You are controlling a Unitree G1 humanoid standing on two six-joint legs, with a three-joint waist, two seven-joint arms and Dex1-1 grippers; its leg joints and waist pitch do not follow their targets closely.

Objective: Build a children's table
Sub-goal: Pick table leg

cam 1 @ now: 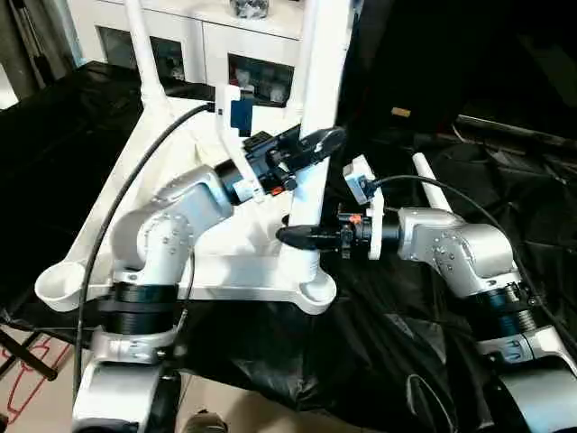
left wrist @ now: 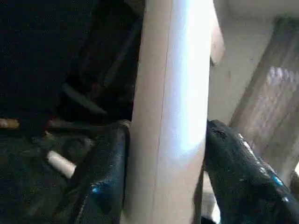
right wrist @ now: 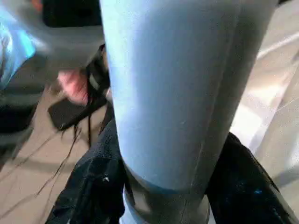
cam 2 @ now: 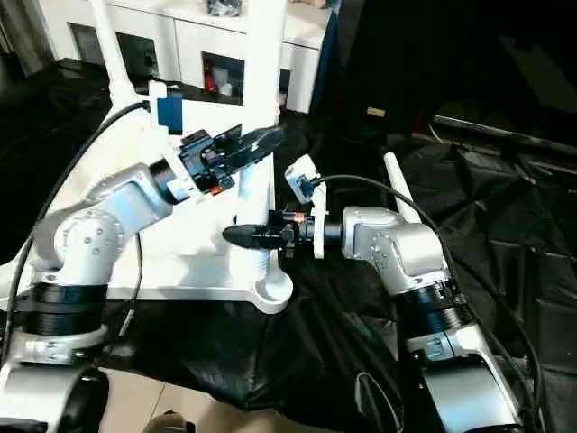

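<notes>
Both grippers, L (cam 1: pixel 311 149) & R (cam 1: pixel 297 236), clamp upright leg (cam 1: pixel 311 108).

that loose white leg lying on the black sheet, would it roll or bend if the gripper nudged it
The loose white tapered plastic tube leg is round, so it would probably roll. Because it tapers, it would likely curve rather than run straight. The crumpled black sheet under it may stop it soon. It looks stiff like the upright white leg, which stands unbent, so bending seems unlikely.

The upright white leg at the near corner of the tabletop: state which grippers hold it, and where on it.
Both hold the leg. The right gripper clasps it low, just above the corner socket; the left gripper straddles it higher up, fingers either side.
</notes>
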